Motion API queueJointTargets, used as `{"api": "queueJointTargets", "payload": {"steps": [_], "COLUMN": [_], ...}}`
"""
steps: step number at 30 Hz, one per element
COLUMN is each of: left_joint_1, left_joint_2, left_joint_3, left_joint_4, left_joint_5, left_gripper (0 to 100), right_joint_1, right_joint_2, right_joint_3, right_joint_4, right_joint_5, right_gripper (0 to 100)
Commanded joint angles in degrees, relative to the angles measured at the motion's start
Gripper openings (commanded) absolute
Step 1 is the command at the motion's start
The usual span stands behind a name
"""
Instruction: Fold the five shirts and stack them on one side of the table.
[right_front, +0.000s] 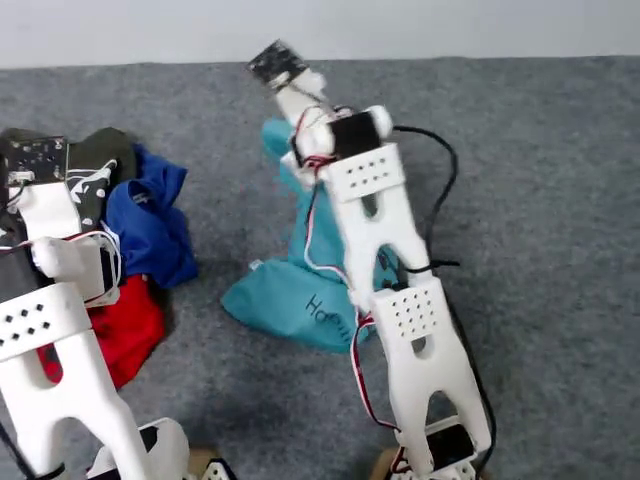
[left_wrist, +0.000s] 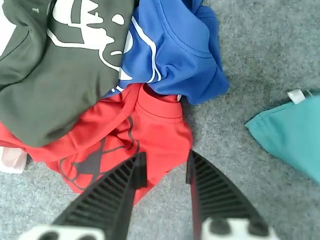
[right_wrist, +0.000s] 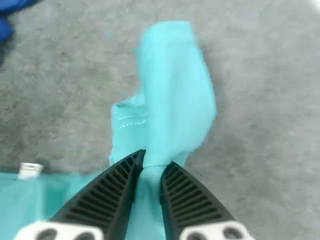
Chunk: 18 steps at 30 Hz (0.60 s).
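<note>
**Grey surface** (right_front: 540, 200): one, covered in a felt-like fabric, and carrying everything below.

**Arms:** two, both white. The left arm (right_front: 50, 350) stands at the near left corner. The right arm (right_front: 400, 260) rises from the near edge and stretches toward the far edge.

**Shirts:** four can be counted.
- One teal shirt (right_front: 285, 300) lies crumpled in the middle of the surface. Part of it is drawn up toward the far edge under the right arm.
- Three shirts form a heap at the left edge. The dark green shirt (left_wrist: 55, 85), with a white print, lies on top. The blue shirt (left_wrist: 175, 55) sits beside it on the side facing the middle. The red shirt (left_wrist: 125, 135) lies beneath both and nearest the near edge.

**Grippers:** two.
- The left gripper (left_wrist: 166, 157) hangs over the red shirt's border. Its fingers are apart and hold nothing.
- The right gripper (right_wrist: 154, 161) has its fingers clamped on a lifted fold of the teal shirt.

**Small items:**
- One white tag (left_wrist: 296, 95) is sewn to the teal shirt's edge.
- One scrap of white cloth (left_wrist: 11, 160) shows under the heap. Whether it is a shirt cannot be told.
</note>
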Motion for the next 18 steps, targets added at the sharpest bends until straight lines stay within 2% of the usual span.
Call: {"api": "queueJointTargets", "payload": {"steps": [1,10,18], "left_joint_1": [-0.3,0.0,8.4], "left_joint_2": [-1.4,-1.4,-1.4], "left_joint_3": [-0.6,-0.6,-0.7], "left_joint_4": [-0.8,-0.9,0.4], "left_joint_5": [-0.4,-0.4,-0.3], "left_gripper": [14,14,14], "right_joint_1": [4.6,17.2,25.7], "right_joint_2": [-3.6,-7.2,-7.8], "right_joint_3": [-3.6,-3.3,1.1], "right_joint_4": [2.0,2.1,2.7], "right_joint_5": [0.7,0.7,0.7], "right_gripper": [0.9,0.9,0.9]}}
